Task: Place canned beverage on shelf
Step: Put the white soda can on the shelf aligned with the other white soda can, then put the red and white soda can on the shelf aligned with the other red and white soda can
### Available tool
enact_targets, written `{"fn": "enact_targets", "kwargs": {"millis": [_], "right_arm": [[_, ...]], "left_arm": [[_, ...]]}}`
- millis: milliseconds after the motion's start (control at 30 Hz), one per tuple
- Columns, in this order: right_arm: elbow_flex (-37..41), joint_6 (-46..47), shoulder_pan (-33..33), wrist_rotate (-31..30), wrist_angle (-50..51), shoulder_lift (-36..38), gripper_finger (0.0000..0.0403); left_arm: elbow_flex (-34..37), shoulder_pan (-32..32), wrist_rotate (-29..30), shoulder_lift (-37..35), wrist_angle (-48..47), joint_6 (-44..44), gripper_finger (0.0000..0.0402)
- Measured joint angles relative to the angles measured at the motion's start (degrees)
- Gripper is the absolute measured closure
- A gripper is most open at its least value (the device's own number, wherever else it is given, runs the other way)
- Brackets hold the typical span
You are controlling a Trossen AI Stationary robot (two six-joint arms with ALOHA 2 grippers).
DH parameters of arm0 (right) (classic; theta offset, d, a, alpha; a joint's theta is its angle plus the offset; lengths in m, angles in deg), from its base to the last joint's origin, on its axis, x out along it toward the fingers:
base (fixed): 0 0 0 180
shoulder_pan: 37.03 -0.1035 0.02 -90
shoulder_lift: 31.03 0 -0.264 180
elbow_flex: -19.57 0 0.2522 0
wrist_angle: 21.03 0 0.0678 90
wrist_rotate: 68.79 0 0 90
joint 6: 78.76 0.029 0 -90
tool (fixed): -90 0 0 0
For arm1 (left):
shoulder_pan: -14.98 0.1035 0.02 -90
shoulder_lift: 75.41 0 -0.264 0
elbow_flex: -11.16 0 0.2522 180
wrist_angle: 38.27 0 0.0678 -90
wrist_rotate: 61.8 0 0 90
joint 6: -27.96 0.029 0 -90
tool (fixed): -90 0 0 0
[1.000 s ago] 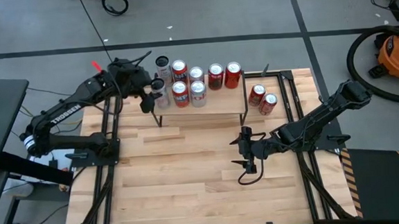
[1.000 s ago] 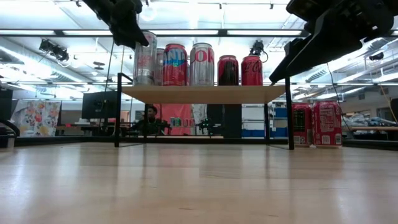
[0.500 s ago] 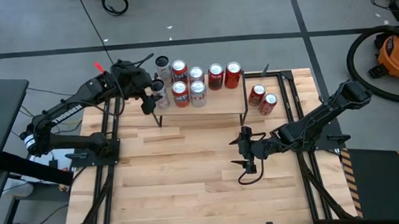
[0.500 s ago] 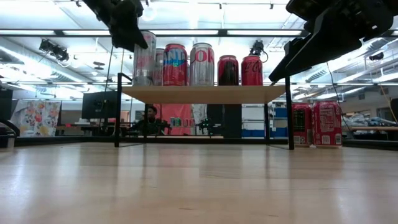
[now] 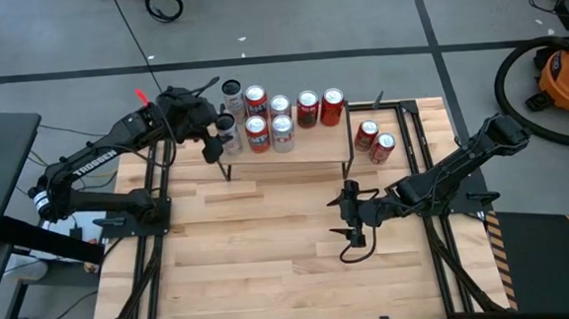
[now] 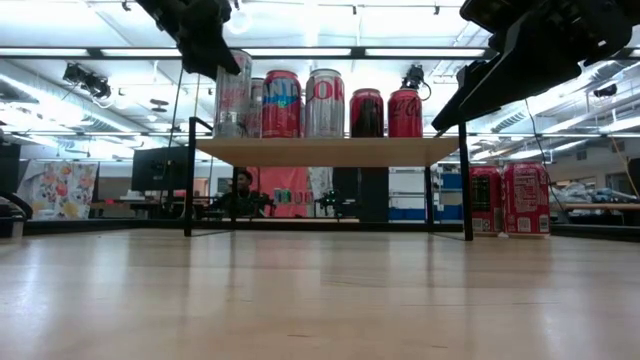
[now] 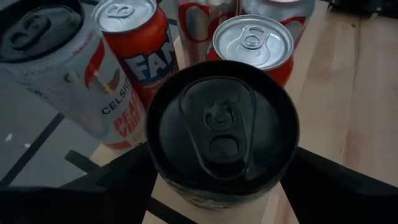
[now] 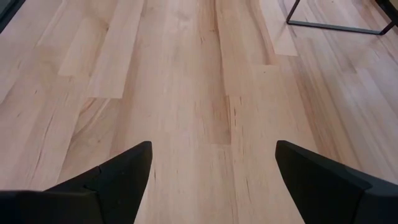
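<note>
- The shelf (image 5: pixel 294 149) sits at the far middle of the table, cans packed mostly on its left half.
- Left gripper (image 5: pixel 214 134) at the shelf's left end has eased its jaws apart over the last second; the black-topped can (image 7: pixel 222 127) looks delivered.
- Right gripper (image 5: pixel 352 215) idles open over bare tabletop.
- The left wrist view shows the can sitting between the fingers (image 7: pixel 118 186); low view shows it upright.

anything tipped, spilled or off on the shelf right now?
Nothing stands out. Every can on the shelf stands upright, including the black-topped can between the left gripper's fingers at the shelf's left end. Two red cans stand upright on the table beside it. No spill shows.
</note>
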Motion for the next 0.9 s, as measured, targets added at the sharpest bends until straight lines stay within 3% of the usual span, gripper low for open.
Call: {"fn": "enact_targets", "kwargs": {"millis": [400, 700, 900], "right_arm": [[0.0, 0.0, 0.0, 0.0, 0.0, 0.0, 0.0051], [0.0, 0.0, 0.0, 0.0, 0.0, 0.0, 0.0051], [0.0, -0.1, 0.0, 0.0, 0.0, 0.0, 0.0051]], "left_arm": [[-0.5, 0.0, 0.0, -0.5, 3.0, 0.5, 0.0083], [-5.4, -1.1, 0.0, -0.5, 5.0, 1.3, 0.0083], [-8.1, -5.0, 0.1, -0.5, 7.4, 0.9, 0.0083]]}}
